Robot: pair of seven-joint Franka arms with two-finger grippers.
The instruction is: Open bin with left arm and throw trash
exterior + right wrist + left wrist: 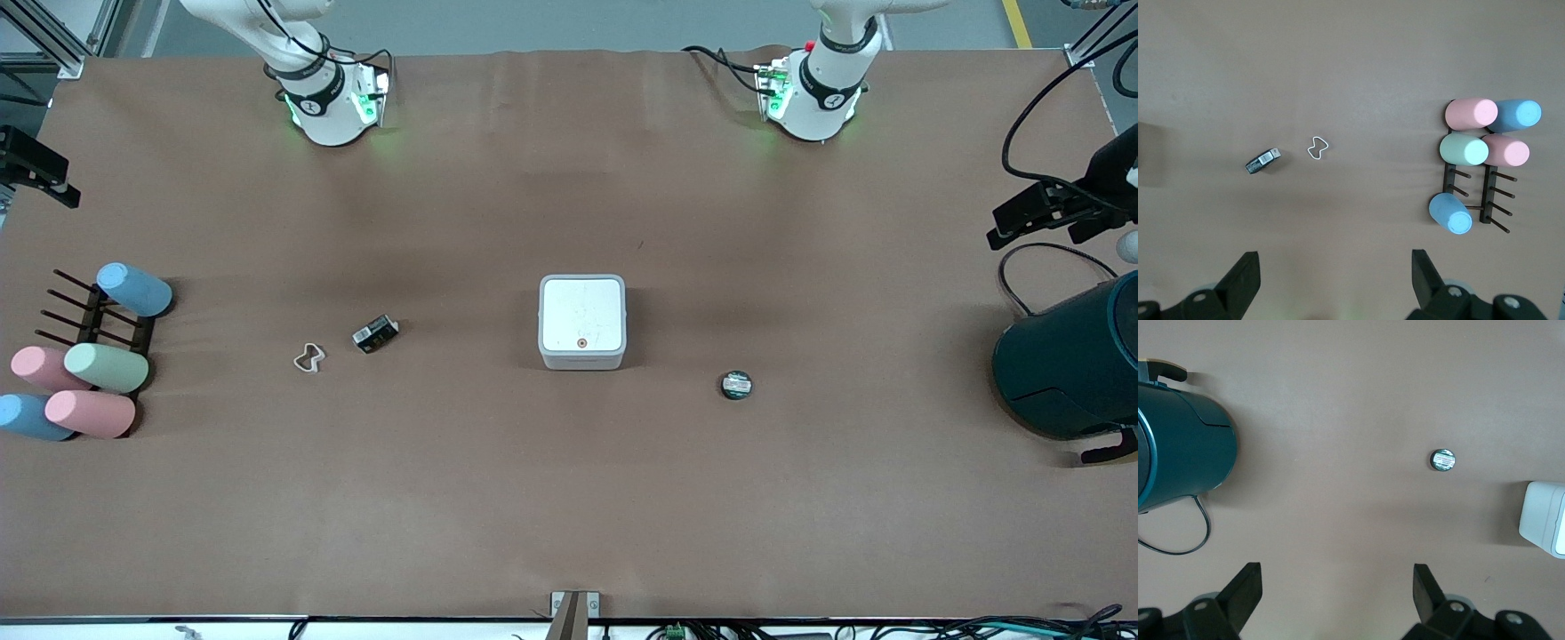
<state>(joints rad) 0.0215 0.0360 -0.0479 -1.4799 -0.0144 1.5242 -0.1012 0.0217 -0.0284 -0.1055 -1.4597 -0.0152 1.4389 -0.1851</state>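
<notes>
A broad table [569, 516] covered in plain brown paper fills the scene, with grey floor and metal framing at its edges and cables trailing along the side nearest the front camera. The bin [582, 322], a small white square box with rounded corners, sits near the middle with its flat lid shut and a tiny orange dot near the lid's front edge. The dark-green disc [736, 385] lies a little nearer the front camera than the bin, toward the left arm's end. The black packet [375, 334] with its white label and the white twisted loop [308, 358] lie close together toward the right arm's end. Pastel cylinders [107, 367] rest on a dark rack [89, 316] at that end, and a large dark teal cylinder [1071, 364] stands at the left arm's end. The left gripper [1338, 587] hangs over bare paper between the teal cylinder and the disc, fingers spread wide and empty. The right gripper [1335, 267] hangs over bare paper between the packet and the rack, fingers likewise apart, holding nothing
</notes>
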